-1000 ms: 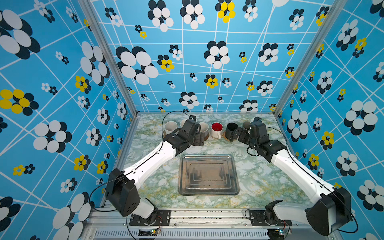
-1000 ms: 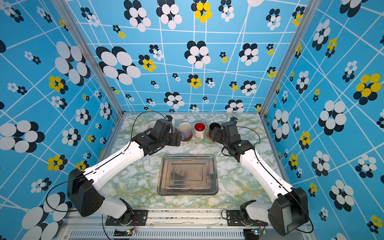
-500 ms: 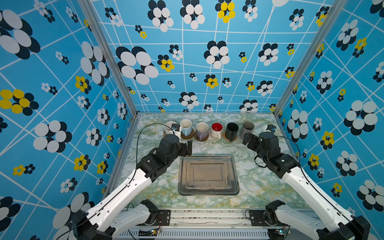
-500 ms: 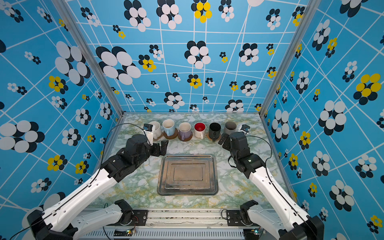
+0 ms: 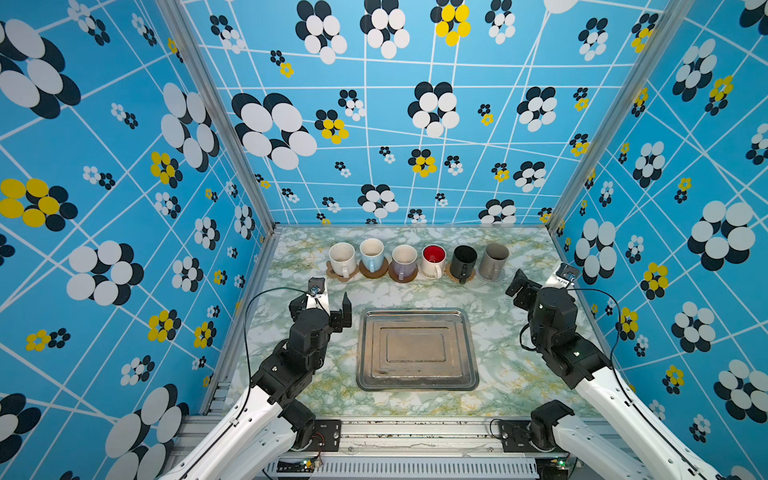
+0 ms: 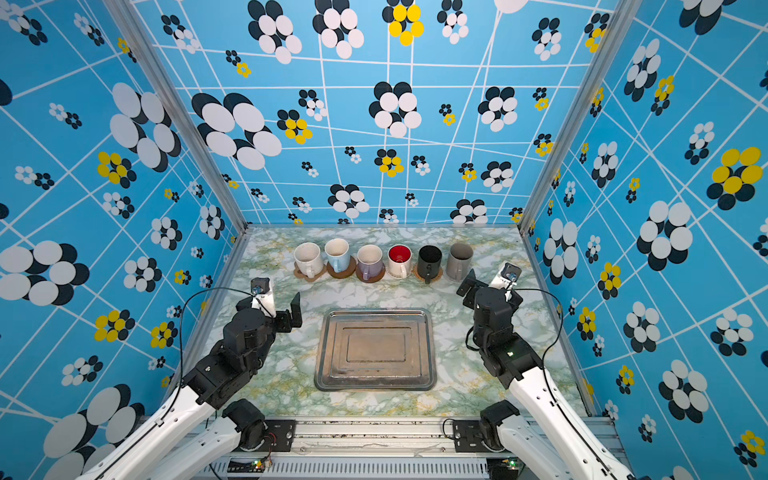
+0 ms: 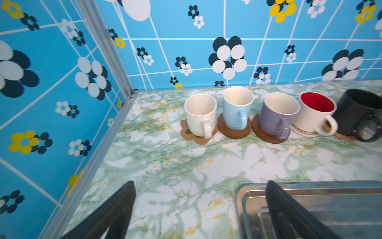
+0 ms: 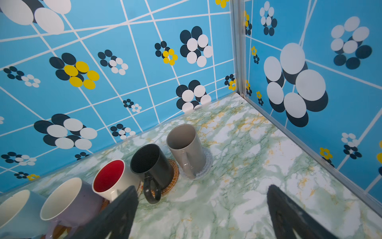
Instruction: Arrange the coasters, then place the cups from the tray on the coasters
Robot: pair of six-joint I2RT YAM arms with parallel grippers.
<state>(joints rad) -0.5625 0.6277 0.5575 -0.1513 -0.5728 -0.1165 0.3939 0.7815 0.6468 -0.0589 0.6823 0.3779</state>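
1. Left wrist view: my left gripper [image 7: 198, 186] hangs with its jaws spread wide, gripping nothing, near a corner of the rectangular silver metal tray [image 7: 244, 193].
2. My right gripper [image 8: 201, 187] is equally wide and bare above the green marble-patterned table [image 8: 237, 169].
3. In both top views the tray lies mid-table between my arms.
4. By the back wall [image 5: 395, 124] six handled mugs [image 5: 404, 259] stand in a row on coasters [image 7: 231, 133], from the white speckled mug [image 7: 199, 115] on the brown paw-shaped coaster [image 7: 195, 139] to the grey-beige mug [image 8: 184, 149].

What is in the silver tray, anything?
Empty. The tray shows only bare ridged metal; all six cups stand on coasters behind it.
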